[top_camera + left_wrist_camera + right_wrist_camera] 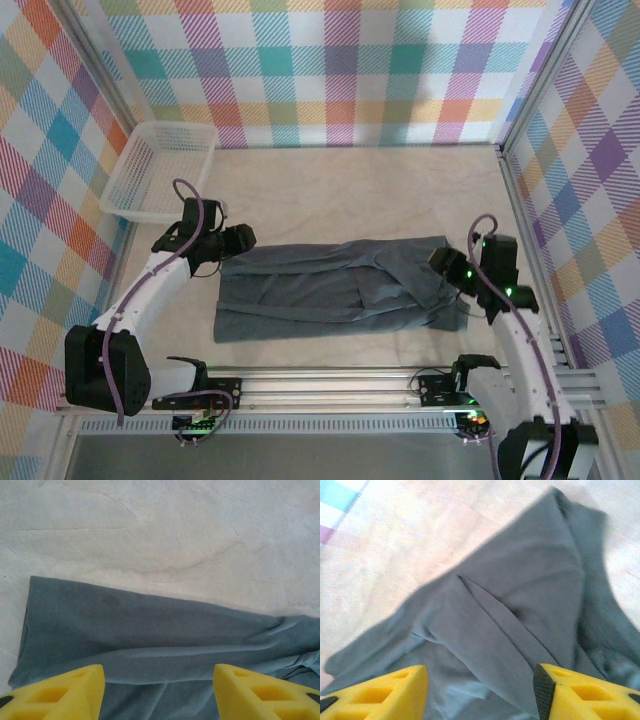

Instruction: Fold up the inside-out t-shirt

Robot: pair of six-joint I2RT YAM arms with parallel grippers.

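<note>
Surroundings: a white lattice basket (160, 175) stands at the far left of the pale table (350, 190), against the plaid walls (330, 60).
In the way: nothing lies between the basket and the cloth except the left gripper.
Count: one basket, one t-shirt, two grippers.
T-shirt (330, 290): lies flat on the table, nearer than the basket and to its right.
Look: plain slate blue-grey, spread as a long band, with lengthwise creases and bunched wrinkles at the end away from the basket.
Left gripper (240, 240): just below the basket, at the shirt's near corner; fingers apart, holding nothing.
Right gripper (442, 262): well apart from the basket, over the shirt's other end; fingers spread, gripping nothing.
</note>
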